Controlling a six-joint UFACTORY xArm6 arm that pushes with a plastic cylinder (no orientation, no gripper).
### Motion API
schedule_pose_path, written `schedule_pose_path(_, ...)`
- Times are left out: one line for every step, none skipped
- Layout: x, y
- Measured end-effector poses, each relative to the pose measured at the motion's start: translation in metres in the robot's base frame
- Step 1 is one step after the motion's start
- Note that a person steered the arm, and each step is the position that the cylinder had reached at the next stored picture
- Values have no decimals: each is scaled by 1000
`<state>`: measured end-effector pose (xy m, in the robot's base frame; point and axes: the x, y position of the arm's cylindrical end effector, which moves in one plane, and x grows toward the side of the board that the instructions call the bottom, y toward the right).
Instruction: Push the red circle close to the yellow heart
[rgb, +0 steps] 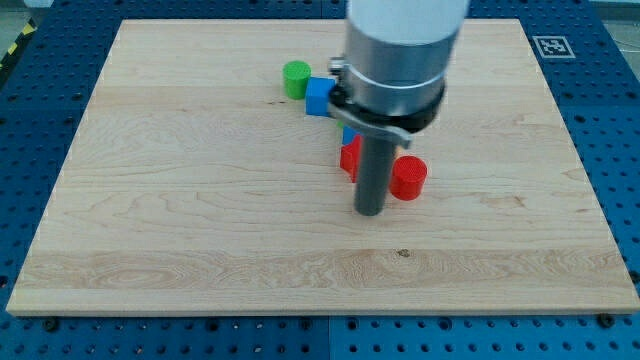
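No readable text is seen; only a black-and-white fiducial marker is printed at the wooden board's top-right corner.

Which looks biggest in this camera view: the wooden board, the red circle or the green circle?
1. Wooden board, by far.
2. Red circle looks bigger than green circle; red sits nearer the view's bottom.

Green circle touches blue cube; red block nearby.

Green round blocks: one, the green cylinder
Blue blocks: one blue cube; a second blue piece, shape hidden
Red blocks: one red circle; one red block, shape unclear
Wooden boards: one
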<state>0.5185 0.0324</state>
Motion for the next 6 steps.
schedule_pose_path(-14, -23)
schedule_pose_path(-20, -10)
schedule_pose_path(-8, 4)
schedule_pose_path(3, 19)
schedule_pose_path(4, 28)
schedule_pose_path(-2, 45)
